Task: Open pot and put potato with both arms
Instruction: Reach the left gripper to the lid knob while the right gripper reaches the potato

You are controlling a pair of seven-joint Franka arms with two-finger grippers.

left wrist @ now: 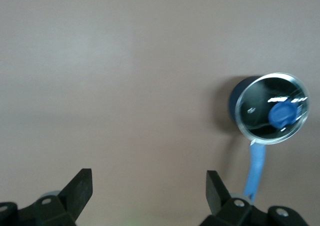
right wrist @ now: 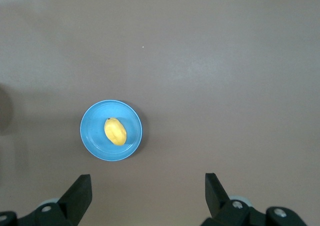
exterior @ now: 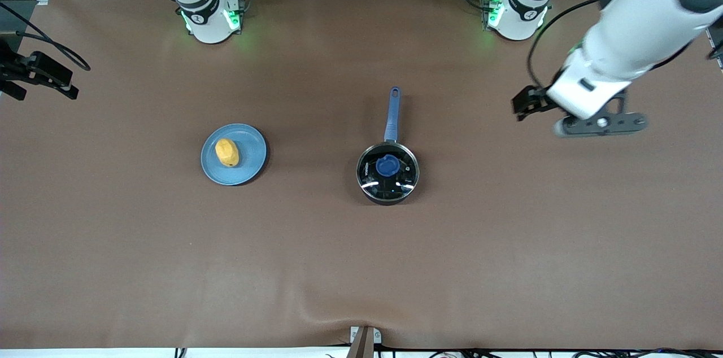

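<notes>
The pot (exterior: 387,171), a small black saucepan, sits upright mid-table with its glass lid on, its long blue handle pointing toward the robots' bases. The potato (exterior: 227,153), oval and yellow-orange, lies on a blue plate toward the right arm's end

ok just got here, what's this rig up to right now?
Nothing is held yet. The pot sits mid-table with its glass lid on. The potato lies on a blue plate toward the right arm's end. The left gripper is open in the air over bare table toward the left arm's end. The right gripper is open too, high over the table with the plate in its view.
</notes>
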